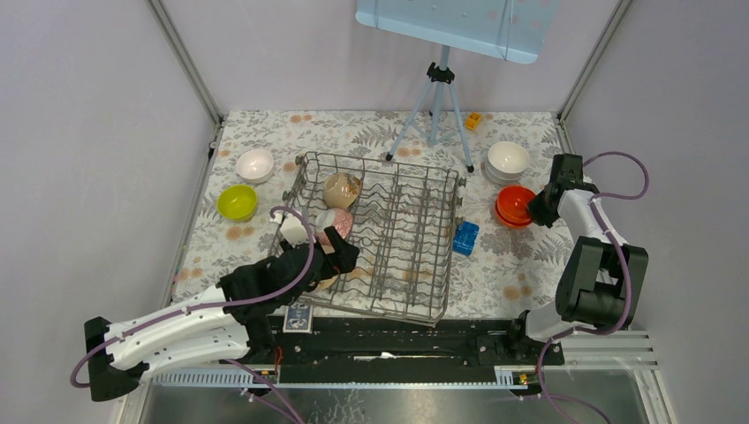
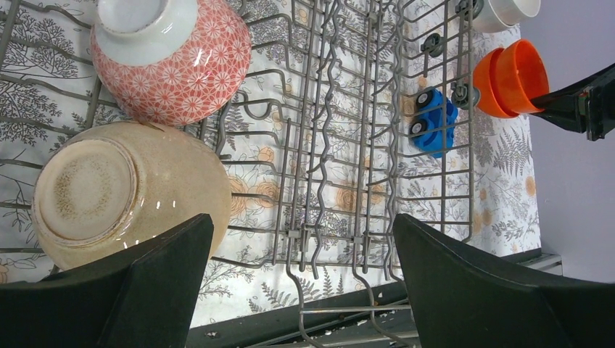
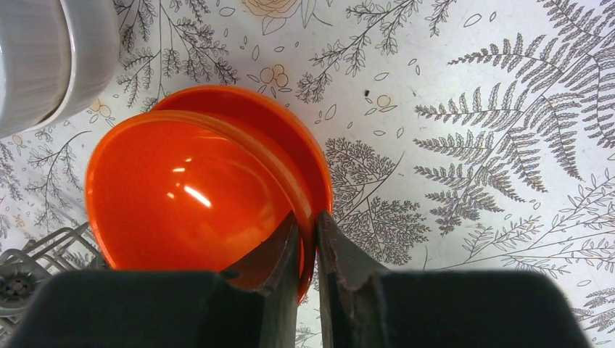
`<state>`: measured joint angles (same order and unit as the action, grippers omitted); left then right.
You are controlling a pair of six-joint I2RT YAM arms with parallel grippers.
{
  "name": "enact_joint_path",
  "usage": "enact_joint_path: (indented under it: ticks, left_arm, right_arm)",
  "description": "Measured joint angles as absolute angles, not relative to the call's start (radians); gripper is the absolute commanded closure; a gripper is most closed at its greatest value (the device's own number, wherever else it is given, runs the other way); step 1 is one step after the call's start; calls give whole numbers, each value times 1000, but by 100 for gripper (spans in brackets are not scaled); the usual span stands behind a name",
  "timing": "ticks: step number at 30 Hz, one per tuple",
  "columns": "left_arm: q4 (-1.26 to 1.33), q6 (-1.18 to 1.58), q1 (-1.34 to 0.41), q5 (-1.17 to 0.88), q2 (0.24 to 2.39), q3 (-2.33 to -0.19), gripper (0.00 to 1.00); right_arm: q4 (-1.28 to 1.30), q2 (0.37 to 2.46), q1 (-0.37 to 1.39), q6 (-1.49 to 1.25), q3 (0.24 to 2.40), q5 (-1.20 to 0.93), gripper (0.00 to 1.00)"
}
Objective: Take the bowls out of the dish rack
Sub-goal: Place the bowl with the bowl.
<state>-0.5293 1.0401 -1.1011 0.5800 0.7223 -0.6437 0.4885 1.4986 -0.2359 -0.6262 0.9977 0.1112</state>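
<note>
Right gripper pinches the orange bowl, covering its near rim.

Two orange bowls, one lime bowl, one blue block, one dish rack.

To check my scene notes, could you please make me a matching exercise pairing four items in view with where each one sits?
Items:
1. lime-yellow bowl
2. orange bowl
3. beige bowl
4. blue block

Places:
A. inside the dish rack
B. close against the dish rack's right side, outside it
C. rim pinched by the right end effector
D. left of the dish rack, outside it

Pairs: 1-D, 2-C, 3-A, 4-B
</note>
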Motion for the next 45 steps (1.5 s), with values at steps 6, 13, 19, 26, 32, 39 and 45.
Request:
enact_joint_path:
  ticks: [6,13,19,26,32,39,45]
  left_arm:
    - [-535,1048,-1101,579,714,-644,1]
    - [-538,1056,-1101,579,701,-644,1]
    - [-538,1055,-1101,579,709,-644,1]
    - [-537,1055,-1101,579,721,-644,1]
    - [-537,1054,-1101,574,721,-644,1]
    - [-537,1054,-1101,568,715,-643,1]
    - [-537,1056,-1101,562,708,-627,1]
  right_arm:
    - [487,1499,-236,-626,998,101,74]
    - [487,1508,-236,-626,1001,86,64]
    - [492,1508,-236,-625,1021,86,55]
    - [526,1477,-236,-621,1047,89,58]
    - [537,1439,-236,-618,1034,93,62]
    - [537,1435,-236,-617,995,91,68]
    - [524,1435,-236,-615,974,86,81]
